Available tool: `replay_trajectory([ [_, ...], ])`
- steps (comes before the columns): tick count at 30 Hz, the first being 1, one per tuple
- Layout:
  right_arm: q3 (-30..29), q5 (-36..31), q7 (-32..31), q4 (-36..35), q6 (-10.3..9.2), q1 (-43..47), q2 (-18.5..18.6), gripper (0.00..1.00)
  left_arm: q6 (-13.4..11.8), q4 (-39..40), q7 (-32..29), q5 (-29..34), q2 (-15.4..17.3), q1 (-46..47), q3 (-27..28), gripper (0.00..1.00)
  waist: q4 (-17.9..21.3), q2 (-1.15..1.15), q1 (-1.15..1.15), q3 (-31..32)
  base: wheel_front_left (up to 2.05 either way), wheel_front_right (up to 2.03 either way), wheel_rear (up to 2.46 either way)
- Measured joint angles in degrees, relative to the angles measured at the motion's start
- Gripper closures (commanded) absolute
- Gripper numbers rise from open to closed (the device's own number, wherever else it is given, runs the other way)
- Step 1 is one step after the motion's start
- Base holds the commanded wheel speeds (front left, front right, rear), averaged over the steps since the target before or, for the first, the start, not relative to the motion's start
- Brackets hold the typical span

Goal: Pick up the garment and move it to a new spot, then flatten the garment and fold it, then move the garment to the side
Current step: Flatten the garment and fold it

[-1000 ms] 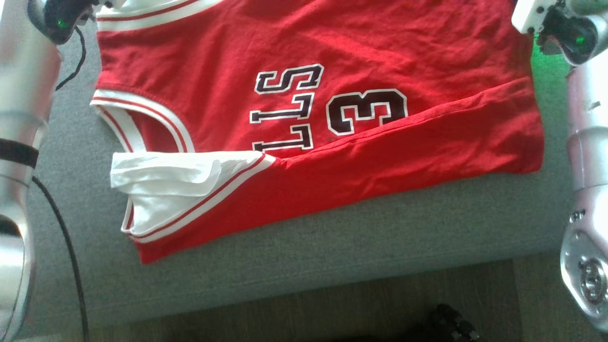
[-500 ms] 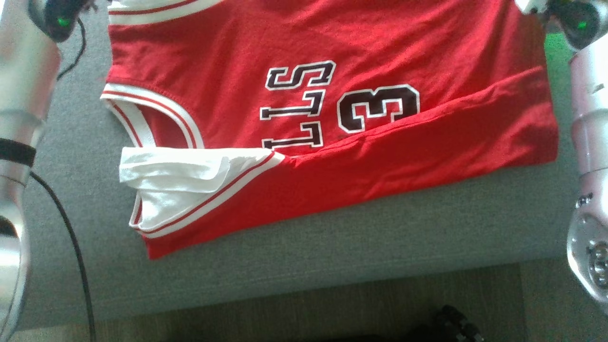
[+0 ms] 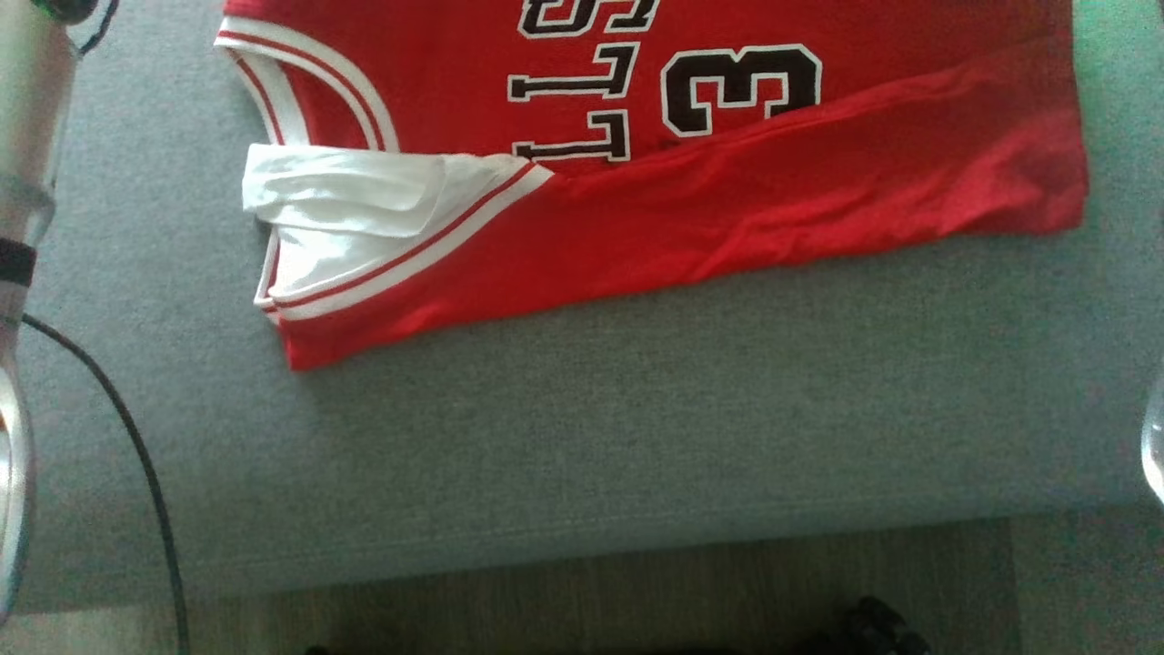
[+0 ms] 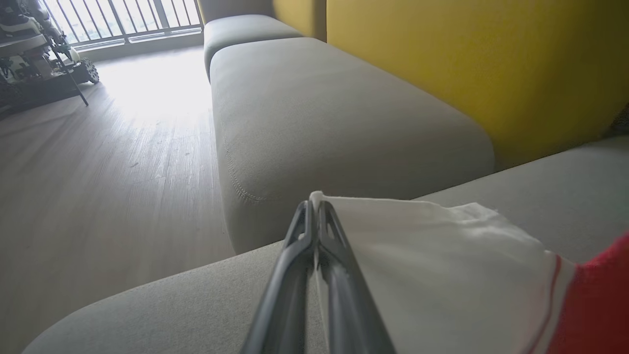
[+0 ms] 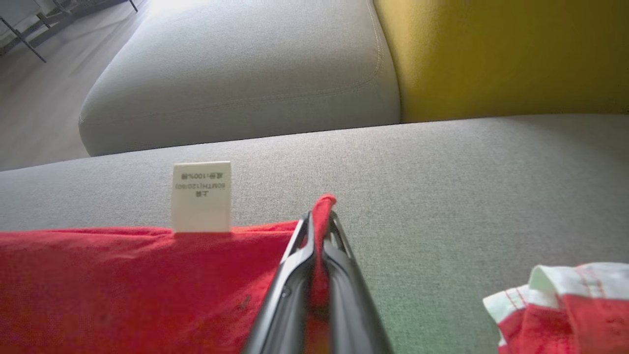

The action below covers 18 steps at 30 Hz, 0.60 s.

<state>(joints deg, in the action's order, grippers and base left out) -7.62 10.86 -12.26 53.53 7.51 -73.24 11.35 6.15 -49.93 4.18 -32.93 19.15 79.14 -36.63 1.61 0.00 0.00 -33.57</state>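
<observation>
The garment, a red jersey with white trim and black letters, lies on the grey cushion, its top cut off by the head view's upper edge. My left gripper is shut on the garment's white edge in the left wrist view. My right gripper is shut on a red corner of the garment, next to its white label. Both pinched edges are raised a little off the cushion.
The cushion's front edge drops to a wooden floor. A black cable hangs by my left arm. A yellow backrest stands behind the cushions, with a second cushion beside. A wheeled machine stands far across the floor.
The garment has slid away from the cushion's front edge, toward the top of the head view. Both wrists have passed out of that view's top. The camera has also shifted a little.
</observation>
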Motion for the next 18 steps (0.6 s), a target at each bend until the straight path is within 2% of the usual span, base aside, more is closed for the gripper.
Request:
replay_trajectory([
  [7,4.38,6.82,-0.93,-2.66,0.00,2.89,2.80,1.00,0.97,5.10,1.46,-3.75,0.81,-3.87,-0.58,1.00,-0.98,0.00,0.00,1.47,0.00,0.00,0.00],
  [13,7.24,11.94,-2.22,-7.97,-0.01,10.71,6.26,1.00,0.91,15.66,2.75,-7.66,5.37,-13.74,-0.78,1.00,-1.78,0.00,0.00,2.80,0.00,0.00,0.00],
  [18,8.00,15.36,-3.52,-13.34,0.00,15.75,7.94,1.00,-1.90,26.97,2.96,-10.46,8.92,-23.45,0.58,1.00,-2.61,0.00,0.00,3.45,0.00,0.00,0.00],
])
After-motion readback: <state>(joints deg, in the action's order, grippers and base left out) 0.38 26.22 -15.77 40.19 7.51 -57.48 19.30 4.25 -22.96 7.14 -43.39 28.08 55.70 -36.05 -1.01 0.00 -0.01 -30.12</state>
